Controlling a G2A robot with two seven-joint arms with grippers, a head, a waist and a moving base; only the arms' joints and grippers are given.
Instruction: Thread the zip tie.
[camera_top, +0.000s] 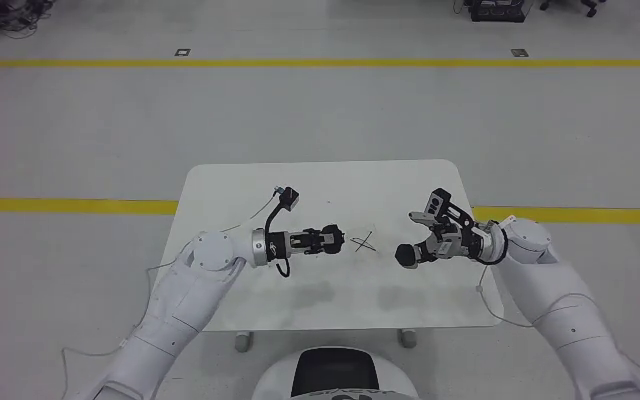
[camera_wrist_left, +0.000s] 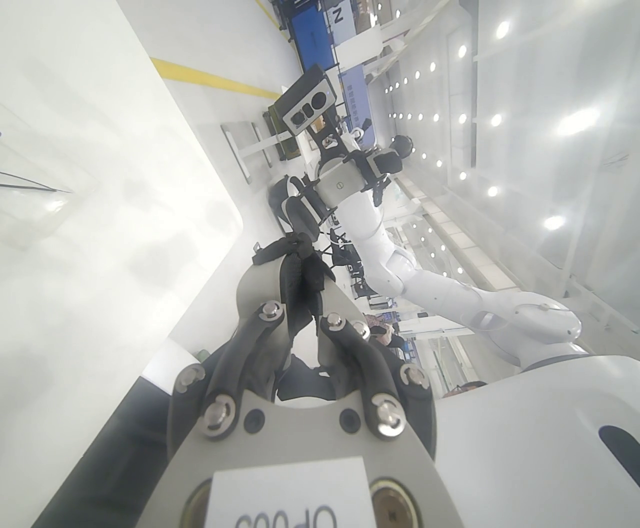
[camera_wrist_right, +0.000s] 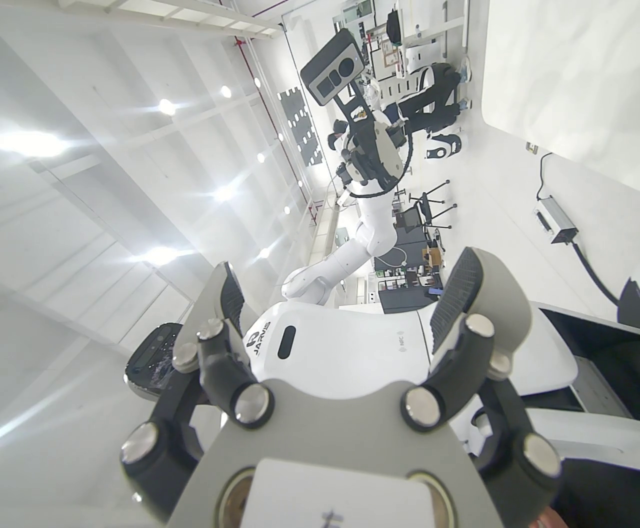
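Black zip tie (camera_top: 363, 241) is in L gripper's closed fingers, above the white table (camera_top: 300, 190); the X btwn the two grippers shows as thin crossed strands; can't tell if that's one strand doubled over or two, or what they are. L gripper (camera_top: 338, 240) is just beside the X's near end and points at it along the table's width. R gripper (camera_top: 405, 254) is on the other side, near but w/ a clearer gap, and sits a bit closer to the robot than the X. So L is the nearer arm. Jaws: L's are pressed together at the tips, w/ the black tie pinched btwn them. R's stand wide apart and empty, ribbed pads (camera_wrist_right: 452, 295) facing each other. L holds the tie; R doesn't touch it. Both lines of the X run diagonal to the line joining the grippers. Threading looks not yet begun: tie held in L, no tail fed through a head that I can see. Next move prob. turns on L staying shut on the tie and R, already open, coming across. R's wrist needs turning so the pads close across the tie's thin side. L wrist view has a thin dark line on what looks like a clear sheet (camera_wrist_left: 45, 210), well clear of L's fingertips.
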